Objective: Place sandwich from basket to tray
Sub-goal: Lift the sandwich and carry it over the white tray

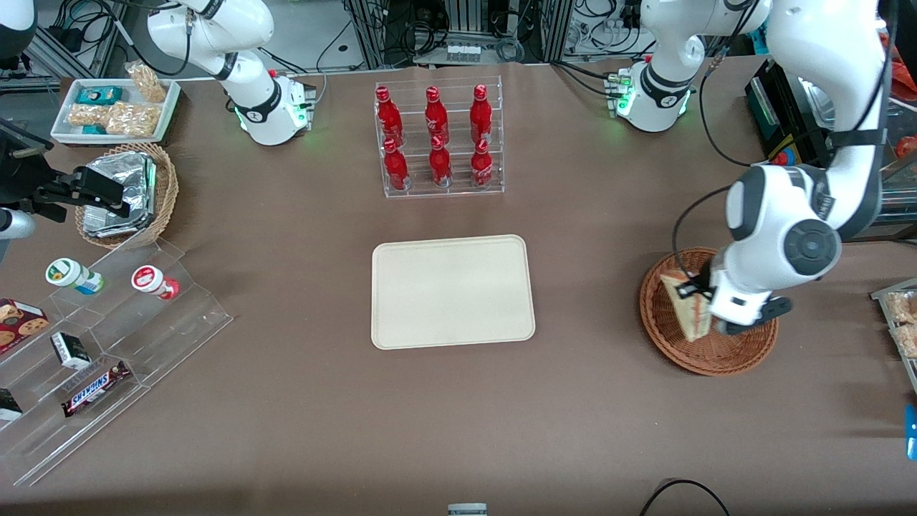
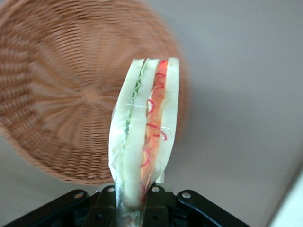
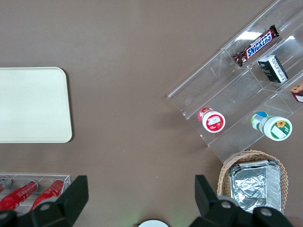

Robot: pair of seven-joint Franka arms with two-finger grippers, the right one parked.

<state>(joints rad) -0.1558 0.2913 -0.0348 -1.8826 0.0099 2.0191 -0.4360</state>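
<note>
The sandwich [image 1: 686,307] [image 2: 144,127], a clear-wrapped wedge of pale bread with red and green filling, hangs just above the reddish-brown wicker basket [image 1: 745,351] [image 2: 61,94]. My left gripper [image 1: 706,309] [image 2: 135,201] is shut on one end of the sandwich, its black fingers [image 2: 161,203] pressing the bread from both sides. The cream-beige tray [image 1: 453,292] [image 3: 33,104] lies flat at mid-table with nothing on it, well away from the basket toward the parked arm's end.
A clear rack of red bottles [image 1: 438,140] stands farther from the front camera than the tray. Toward the parked arm's end are a tan basket with foil packs [image 1: 129,193], a white snack tray [image 1: 114,109] and a stepped acrylic shelf [image 1: 93,344] with snacks.
</note>
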